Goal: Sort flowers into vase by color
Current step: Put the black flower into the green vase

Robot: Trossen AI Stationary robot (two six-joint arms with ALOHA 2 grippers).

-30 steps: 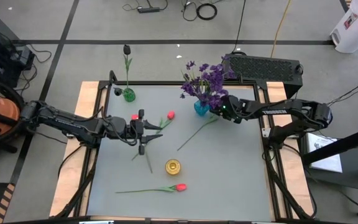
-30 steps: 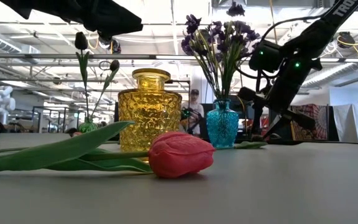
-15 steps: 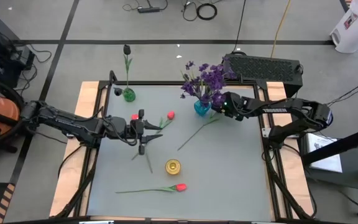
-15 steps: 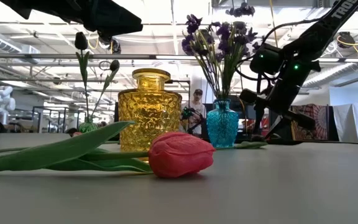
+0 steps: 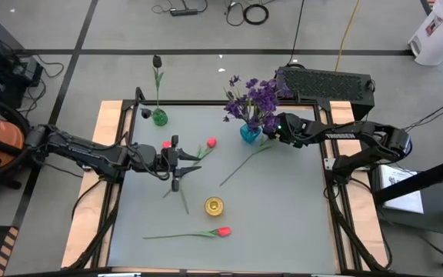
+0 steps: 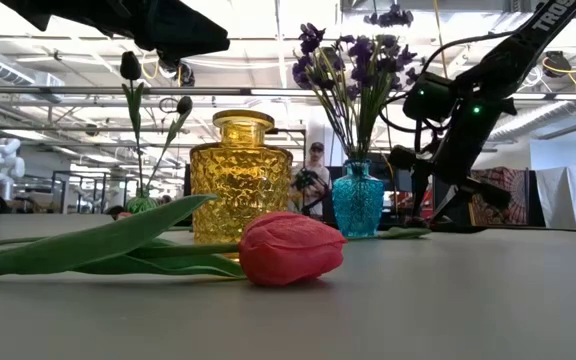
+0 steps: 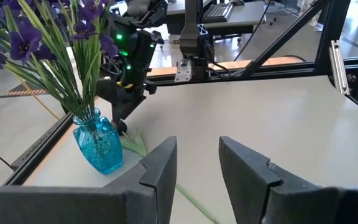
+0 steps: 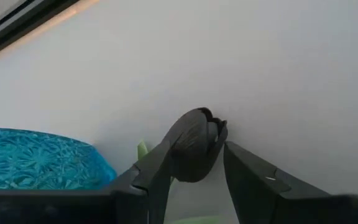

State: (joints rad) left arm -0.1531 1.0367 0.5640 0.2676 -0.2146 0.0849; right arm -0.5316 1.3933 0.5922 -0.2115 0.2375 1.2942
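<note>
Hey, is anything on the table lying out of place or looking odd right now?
Yes: a red tulip lies flat near the front edge, beside the empty yellow vase. A dark tulip bud lies beside the blue vase, between the right gripper fingers.

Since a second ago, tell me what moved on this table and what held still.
The right gripper slid a little toward the blue vase of purple flowers; it sits beside it now, jaws around a dark tulip bud lying on the table. Whether they clamp it is unclear. The left gripper, the yellow vase, the green vase and the red tulips stayed put.
</note>
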